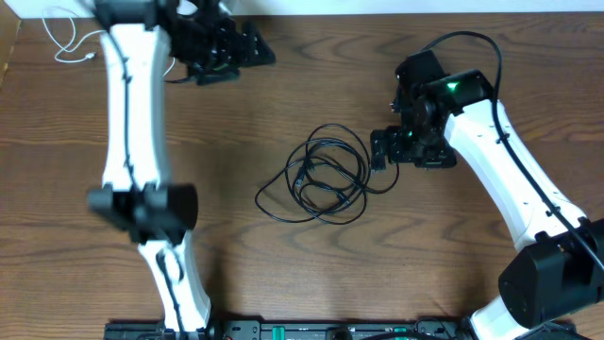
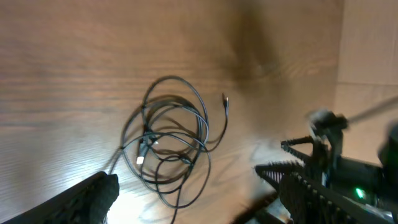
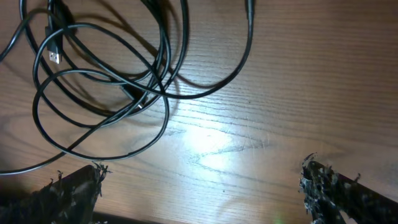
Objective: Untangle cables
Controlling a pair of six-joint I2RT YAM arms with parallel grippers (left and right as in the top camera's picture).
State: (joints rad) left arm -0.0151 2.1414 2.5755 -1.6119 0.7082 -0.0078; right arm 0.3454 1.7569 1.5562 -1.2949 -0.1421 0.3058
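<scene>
Mid-way across the wooden table (image 1: 236, 142): black cables (image 1: 326, 175), heaped in one loose knot of overlapping loops; hard to tell one cord from the other in any view; near the heart of the knot, a flat metal plug (image 3: 55, 56); poking out to one side, a thin free end (image 2: 225, 99).

Far off at the back left corner, well apart from the knot: white cable (image 1: 71, 42), in a small curl, running partly under the left arm.

As for the left gripper (image 1: 247, 52): hangs near the table's back edge, away from the knot; jaws spread wide, holding nothing; looks down on the whole tangle from its wrist camera; to the right there, possibly the other arm with a green light, too blurred to be sure.

As for the right gripper (image 1: 381, 151): sits just beside the knot's right edge; fingers (image 3: 74, 186) parted wide, with only bare wood between them; nearest loops just beyond the fingertips.
</scene>
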